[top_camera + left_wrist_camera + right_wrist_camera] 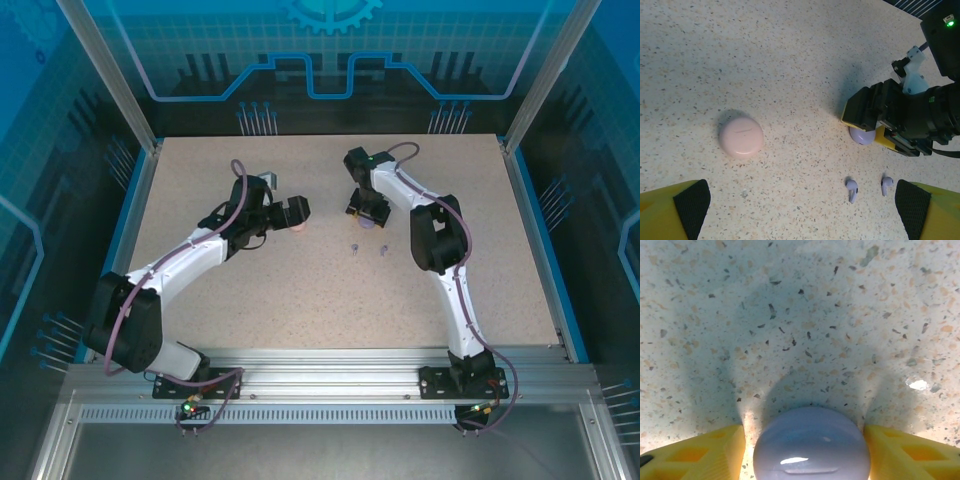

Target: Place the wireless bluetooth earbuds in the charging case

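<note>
Two purplish-grey earbuds lie apart on the speckled table, also seen as earbuds from above. A round lilac charging case sits closed on the table between the yellow fingers of my right gripper. The jaws straddle it, and a thin strip of table shows on the left side. My left gripper hangs wide open above the table with nothing between its pads. A closed pink round case lies ahead of it to the left.
The right arm's wrist stands low over the lilac case, just beyond the two earbuds. Raised blue rails border the table's sides. From above, the left gripper and right gripper are a short span apart.
</note>
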Motion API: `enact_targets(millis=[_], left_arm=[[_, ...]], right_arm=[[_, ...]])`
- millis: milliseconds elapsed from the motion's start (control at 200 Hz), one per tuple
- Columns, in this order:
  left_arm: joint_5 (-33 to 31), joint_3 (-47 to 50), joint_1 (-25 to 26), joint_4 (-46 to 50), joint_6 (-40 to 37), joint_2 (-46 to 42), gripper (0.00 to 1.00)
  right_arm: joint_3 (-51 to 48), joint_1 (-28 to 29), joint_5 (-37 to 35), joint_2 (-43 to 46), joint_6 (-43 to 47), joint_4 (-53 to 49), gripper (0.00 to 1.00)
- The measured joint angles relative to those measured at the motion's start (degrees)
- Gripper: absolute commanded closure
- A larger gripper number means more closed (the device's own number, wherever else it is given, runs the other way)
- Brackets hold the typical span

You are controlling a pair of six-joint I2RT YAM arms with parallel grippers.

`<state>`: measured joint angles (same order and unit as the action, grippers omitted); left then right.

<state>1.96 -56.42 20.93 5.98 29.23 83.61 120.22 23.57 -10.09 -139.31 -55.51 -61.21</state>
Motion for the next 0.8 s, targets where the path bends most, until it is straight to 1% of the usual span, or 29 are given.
enact_targets(millis=[95,205,390,540,710,795], left_arm=[[-0.2,0.5,-0.9,-0.4,0.1,-1.0,0.01],[-0.2,0.8,-1.7,-0.2,-0.7,-2.4,0.01],[0.0,0.8,-1.8,0.2,-2.0,-2.7,0.01],[-0.3,4.0,-1.8,-1.9,-2.1,-4.4,0.01],[-0.3,4.5,-1.8,-1.4,-0.5,-5.6,0.01],[-0.8,4.8,-1.8,-1.1,1.9,-6.2,0.01]], right_arm=[[-0.7,0.0,0.0,0.2,0.3,0.5,0.49],[-1.8,0.0,0.0,1.0,0.9,1.4,0.54],[-6.0,0.0,0.2,3.4,3.1,5.0,0.57],[-8.7,0.1,0.6,5.1,5.0,7.5,0.61],[-10.8,1.4,2.6,6.8,6.1,9.8,0.61],[-12.4,2.8,3.3,8.6,6.1,10.3,0.61]])
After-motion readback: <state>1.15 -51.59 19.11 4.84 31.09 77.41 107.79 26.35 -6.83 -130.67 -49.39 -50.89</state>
